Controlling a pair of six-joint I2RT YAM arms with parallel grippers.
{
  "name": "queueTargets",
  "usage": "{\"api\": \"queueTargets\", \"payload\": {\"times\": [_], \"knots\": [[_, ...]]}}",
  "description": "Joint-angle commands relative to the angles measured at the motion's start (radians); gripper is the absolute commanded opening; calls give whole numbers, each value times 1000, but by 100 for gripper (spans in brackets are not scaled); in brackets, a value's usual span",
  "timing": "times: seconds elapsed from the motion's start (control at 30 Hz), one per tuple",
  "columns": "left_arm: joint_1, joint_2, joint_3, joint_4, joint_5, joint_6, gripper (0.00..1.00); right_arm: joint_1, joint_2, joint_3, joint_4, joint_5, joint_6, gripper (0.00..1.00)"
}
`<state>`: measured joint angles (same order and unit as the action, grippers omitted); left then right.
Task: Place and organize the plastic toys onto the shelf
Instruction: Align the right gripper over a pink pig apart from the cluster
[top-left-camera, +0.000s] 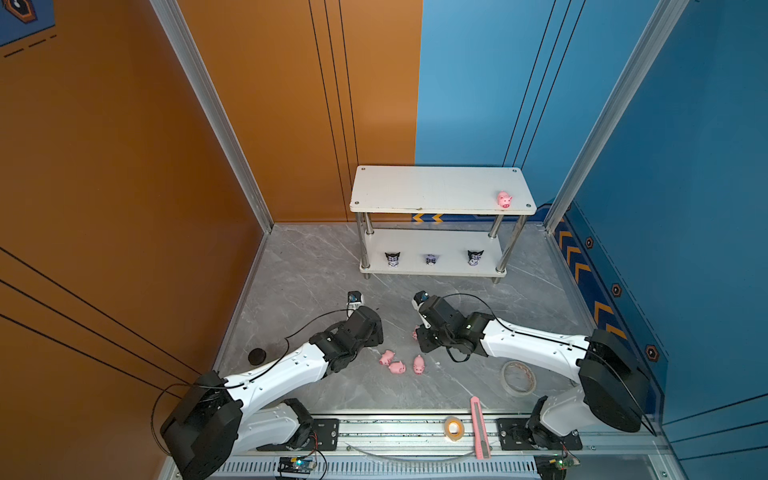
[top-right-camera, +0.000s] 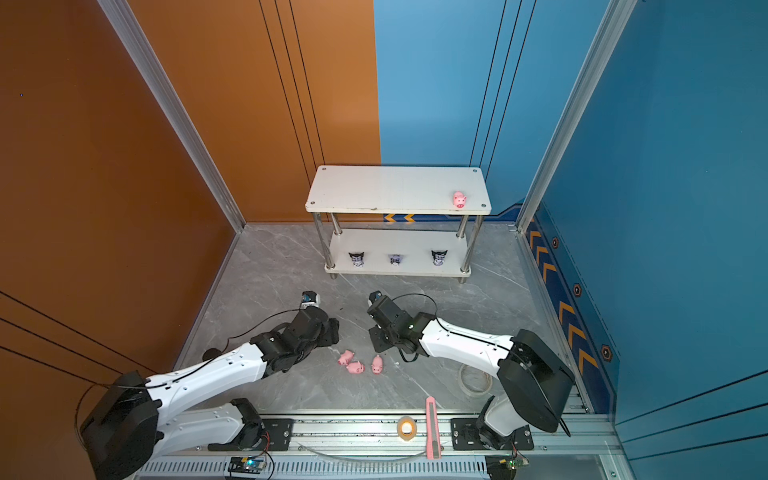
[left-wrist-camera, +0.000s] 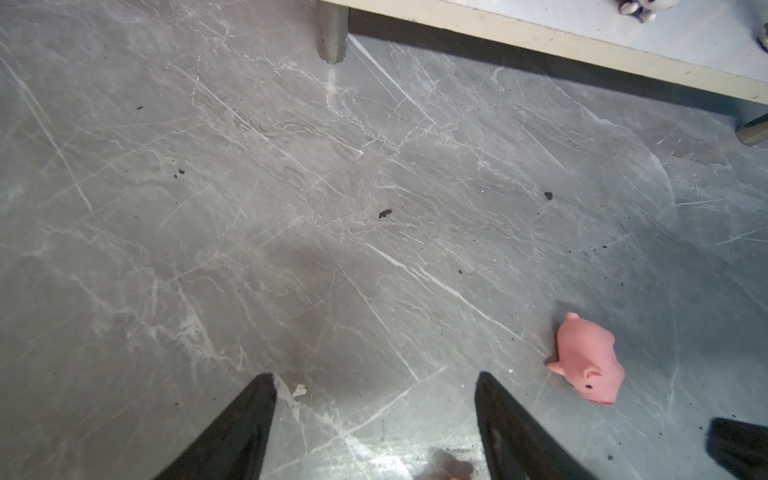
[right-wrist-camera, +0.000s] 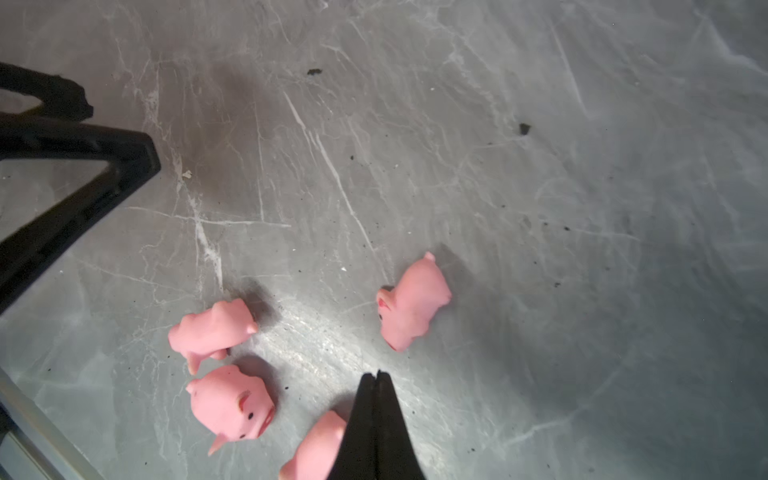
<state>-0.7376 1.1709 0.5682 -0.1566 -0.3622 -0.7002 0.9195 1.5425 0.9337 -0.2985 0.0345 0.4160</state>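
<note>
Surface pigs (top-left-camera: 397, 367): three lay clustered on the surface (top-left-camera: 311, 266) between your arms, long axes at mixed angles; a fourth pig (top-left-camera: 415, 333) was half hidden by your right arm.
Right claw (right-wrist-camera: 377, 376): tips together, empty, just beside a pig.
Left claw (left-wrist-camera: 374, 378): tips apart, empty, over bare surface.
Shelf (top-left-camera: 415, 183), lower board: three cartoon figurines (top-left-camera: 432, 259) stood upright in a spaced row, facing you, apparently sorted by kind.
Top board: the placed pig (top-left-camera: 504, 200) stood near the right front corner, snout toward you, likely starting the pigs' row.

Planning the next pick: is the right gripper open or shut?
Shut. In the right wrist view the right gripper shows its jaws pressed together, with nothing between them.
</note>
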Motion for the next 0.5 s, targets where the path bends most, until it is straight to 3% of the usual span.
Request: {"api": "queueTargets", "payload": {"times": [0.0, 0.23, 0.47], "knots": [[8, -16, 6, -10, 12, 5, 78, -1, 66, 46, -55, 59, -6, 1], [15, -61, -16, -23, -10, 10, 78, -26, 125, 34, -28, 51, 2, 1], [28, -48, -10, -20, 2, 18, 78, -66, 54, -91, 22, 15, 35, 0]]}}
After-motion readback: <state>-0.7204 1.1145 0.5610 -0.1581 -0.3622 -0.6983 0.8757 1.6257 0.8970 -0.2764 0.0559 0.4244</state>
